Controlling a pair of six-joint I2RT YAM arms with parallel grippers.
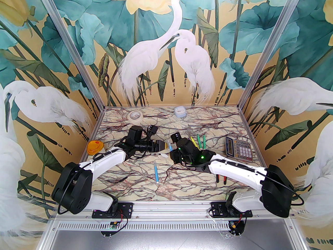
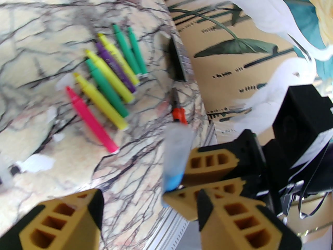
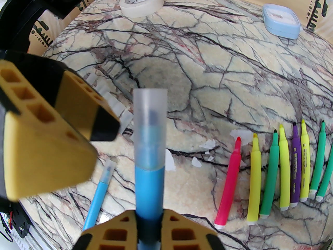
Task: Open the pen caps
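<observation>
marble-patterned table (image 1: 140,170) had both arms meeting near its middle. right gripper (image 3: 149,217) was clamped on the blue marker (image 3: 149,186), whose long axis ran straight out from its jaws, with the frosted cap (image 3: 150,113) at the far tip. left gripper (image 2: 151,204) stood spread and was the free one for the pull. the cap lay just ahead of its fingertips, close beside one pad (image 3: 59,139), not yet between them. the pull would likely need to run along that axis.
</observation>
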